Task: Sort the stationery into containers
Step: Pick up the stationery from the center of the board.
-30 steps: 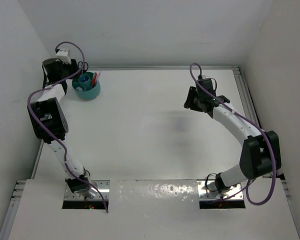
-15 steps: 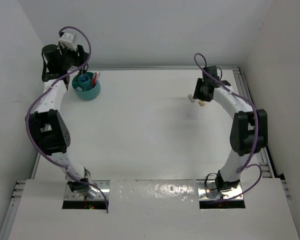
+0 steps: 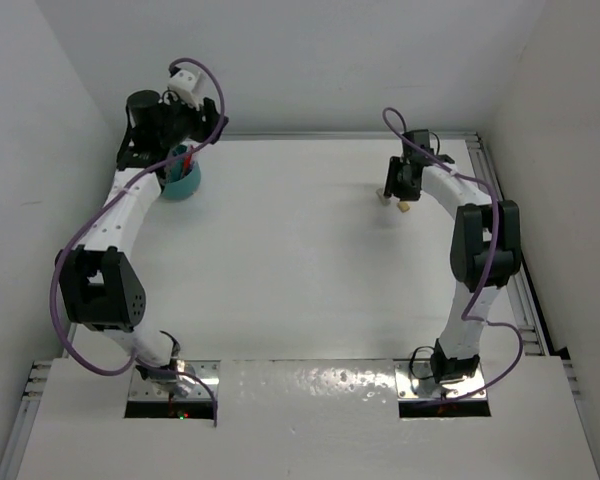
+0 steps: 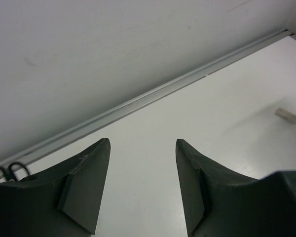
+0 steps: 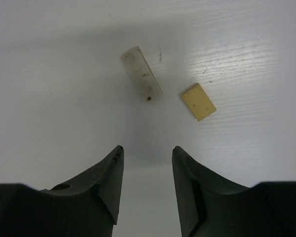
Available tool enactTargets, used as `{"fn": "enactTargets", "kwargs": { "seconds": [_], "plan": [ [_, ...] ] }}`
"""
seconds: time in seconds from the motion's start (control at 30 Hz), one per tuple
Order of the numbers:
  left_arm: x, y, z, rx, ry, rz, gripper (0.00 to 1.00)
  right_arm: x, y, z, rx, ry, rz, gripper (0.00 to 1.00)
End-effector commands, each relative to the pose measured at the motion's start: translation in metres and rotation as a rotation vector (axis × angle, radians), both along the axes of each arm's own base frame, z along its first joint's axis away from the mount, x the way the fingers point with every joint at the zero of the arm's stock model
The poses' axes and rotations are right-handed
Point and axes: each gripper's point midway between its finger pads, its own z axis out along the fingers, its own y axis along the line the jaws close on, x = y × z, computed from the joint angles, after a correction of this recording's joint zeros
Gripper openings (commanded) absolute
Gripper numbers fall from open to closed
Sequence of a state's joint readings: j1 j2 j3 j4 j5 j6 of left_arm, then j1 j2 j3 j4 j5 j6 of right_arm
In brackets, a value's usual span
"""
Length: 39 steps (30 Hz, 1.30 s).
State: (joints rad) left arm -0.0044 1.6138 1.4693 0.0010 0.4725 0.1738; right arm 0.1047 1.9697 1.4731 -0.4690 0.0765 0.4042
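The round teal organiser (image 3: 184,182) stands at the table's far left with pens in it, one of them red (image 3: 184,158). My left gripper (image 3: 188,135) hangs just above and behind it, open and empty (image 4: 142,141). Black scissors handles (image 4: 4,173) peek in at the lower left of the left wrist view. My right gripper (image 3: 400,180) is open and empty (image 5: 147,150) at the far right, just short of a beige block (image 5: 199,101) and a whitish block (image 5: 141,73) lying side by side on the table. Both blocks also show in the top view, the beige one (image 3: 403,208) and the whitish one (image 3: 386,196).
A metal rail (image 4: 153,94) runs along the table's far edge under the white back wall. A side rail (image 3: 495,200) lines the right edge. White walls close in on the left, back and right.
My left gripper has swung right, from left of the organiser to just above and behind it. My right arm has straightened and holds its gripper at the two blocks.
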Motion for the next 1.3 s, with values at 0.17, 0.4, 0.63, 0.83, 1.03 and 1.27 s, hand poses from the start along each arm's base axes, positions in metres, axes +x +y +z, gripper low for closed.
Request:
{"fn": "enactTargets", "kwargs": {
  "seconds": [0.17,0.4,0.63,0.83,1.03,1.27],
  "plan": [
    [-0.046,-0.052,0.030,-0.042,-0.050,-0.086,0.53,-0.011,0.002,-0.009,0.064,0.011,0.007,0.52],
    [-0.079,-0.068,-0.002,-0.030,-0.014,-0.122,0.54,-0.014,0.010,-0.022,0.114,0.035,0.003,0.55],
    [-0.093,-0.062,-0.004,-0.076,-0.030,-0.084,0.54,0.009,0.002,-0.018,0.104,-0.001,-0.017,0.58],
    [-0.100,-0.049,-0.007,-0.101,-0.056,-0.027,0.54,0.037,-0.001,-0.032,0.089,0.013,-0.019,0.57],
    [-0.100,-0.036,-0.010,-0.127,-0.070,0.023,0.54,0.056,0.001,-0.049,0.086,0.017,-0.019,0.48],
    [-0.093,-0.026,-0.002,-0.132,-0.114,0.061,0.54,0.055,0.007,-0.064,0.104,0.071,-0.016,0.41]
  ]
}}
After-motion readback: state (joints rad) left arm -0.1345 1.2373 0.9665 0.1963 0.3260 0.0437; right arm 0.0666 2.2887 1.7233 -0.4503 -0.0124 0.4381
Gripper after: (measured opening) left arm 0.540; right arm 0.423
